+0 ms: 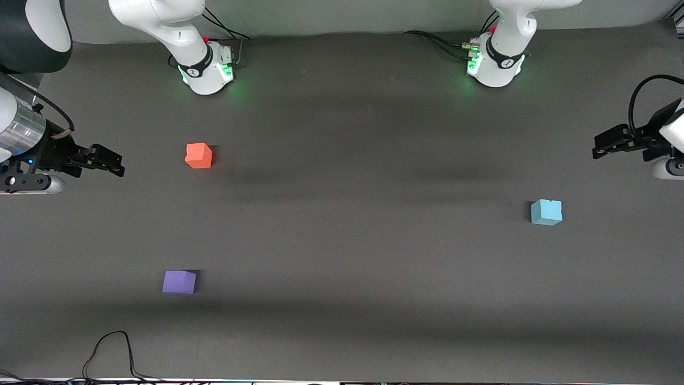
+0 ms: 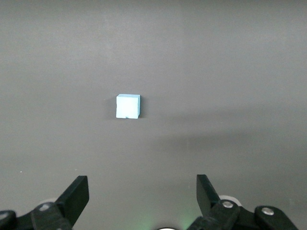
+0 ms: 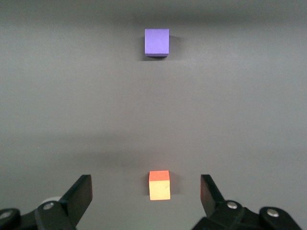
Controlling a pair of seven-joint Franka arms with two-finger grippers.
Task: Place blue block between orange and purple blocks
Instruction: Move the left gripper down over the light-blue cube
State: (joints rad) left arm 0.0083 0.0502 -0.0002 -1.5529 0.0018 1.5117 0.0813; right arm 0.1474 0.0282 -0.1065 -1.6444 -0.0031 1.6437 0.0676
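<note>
**Three blocks apart on dark bench, both claws wide**

Dark grey matte bench (image 1: 342, 256), cables trailing along the edge nearest the front camera.

Blue block (image 1: 546, 212): on the bench toward the left arm's end, alone, well apart from the other two. Small notch on one edge shows in the left wrist view (image 2: 128, 106).

Orange block (image 1: 199, 155): toward the right arm's end, farther from the front camera than the purple block (image 1: 179, 282). Wide bare gap between the two; nothing lies in it. Both upright, flat on the bench.

Left claw (image 1: 599, 151): in the air over the bench edge at the left arm's end, fingers (image 2: 74, 196) spread wide, holding nothing.

Right claw (image 1: 118, 166): in the air at the right arm's end, near the orange block, fingers (image 3: 79, 194) spread wide, holding nothing. In its wrist view the orange block (image 3: 159, 185) sits between the fingers, the purple block (image 3: 157, 42) farther out.
</note>
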